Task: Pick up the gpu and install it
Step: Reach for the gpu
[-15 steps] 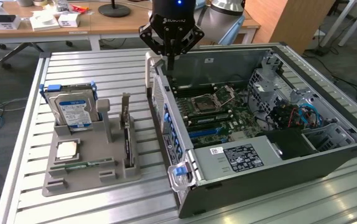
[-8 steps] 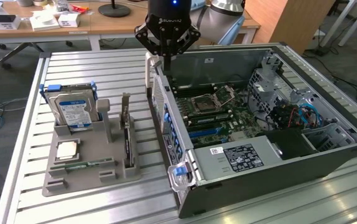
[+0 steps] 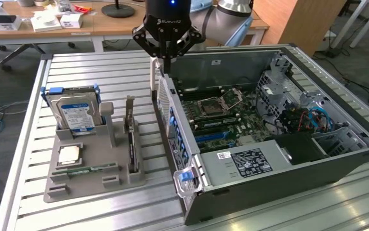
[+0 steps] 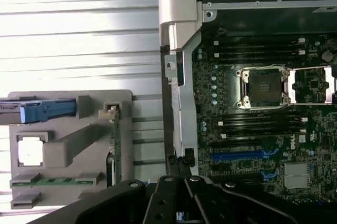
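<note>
The gpu (image 3: 131,139) stands on edge in a slot of the grey holder (image 3: 75,185), a thin green card with a pale bracket at its upper end. It appears edge-on in the wrist view as the gpu (image 4: 115,147). My gripper (image 3: 161,61) hangs shut and empty above the rear wall of the open PC case (image 3: 287,168), up and to the exterior view's right of the card. In the wrist view my gripper (image 4: 178,168) sits over the case's rear edge, beside the motherboard (image 4: 263,129).
The holder also carries a blue-labelled hard drive (image 3: 76,114), a CPU (image 3: 69,154) and a RAM stick (image 3: 85,169). Blue expansion slots (image 4: 237,155) lie on the motherboard. The slatted metal table (image 3: 94,72) bears everything; desks stand behind it.
</note>
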`<state>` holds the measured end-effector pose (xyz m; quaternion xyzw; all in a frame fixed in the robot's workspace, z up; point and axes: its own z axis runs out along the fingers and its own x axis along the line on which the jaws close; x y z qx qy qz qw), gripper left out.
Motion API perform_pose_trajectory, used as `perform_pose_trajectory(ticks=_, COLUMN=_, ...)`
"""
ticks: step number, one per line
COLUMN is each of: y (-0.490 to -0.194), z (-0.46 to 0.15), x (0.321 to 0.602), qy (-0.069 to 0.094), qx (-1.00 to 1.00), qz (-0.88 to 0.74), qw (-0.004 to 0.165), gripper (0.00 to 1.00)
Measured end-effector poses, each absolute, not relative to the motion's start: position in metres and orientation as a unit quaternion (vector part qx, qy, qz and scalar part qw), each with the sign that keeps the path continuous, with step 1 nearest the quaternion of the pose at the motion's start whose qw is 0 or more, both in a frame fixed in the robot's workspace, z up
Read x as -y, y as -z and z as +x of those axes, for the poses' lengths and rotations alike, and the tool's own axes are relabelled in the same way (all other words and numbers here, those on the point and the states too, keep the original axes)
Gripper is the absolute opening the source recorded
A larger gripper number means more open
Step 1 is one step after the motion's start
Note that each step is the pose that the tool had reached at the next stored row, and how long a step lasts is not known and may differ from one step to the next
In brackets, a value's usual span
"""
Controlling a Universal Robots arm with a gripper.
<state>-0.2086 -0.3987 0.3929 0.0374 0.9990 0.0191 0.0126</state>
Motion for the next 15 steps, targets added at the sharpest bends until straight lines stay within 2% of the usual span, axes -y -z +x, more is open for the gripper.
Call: perform_pose_trajectory(ticks=15, y=-0.392, z=-0.244, x=0.399, qy=-0.019, qx=-0.999, qz=0.037, qw=0.013, gripper=0.11)
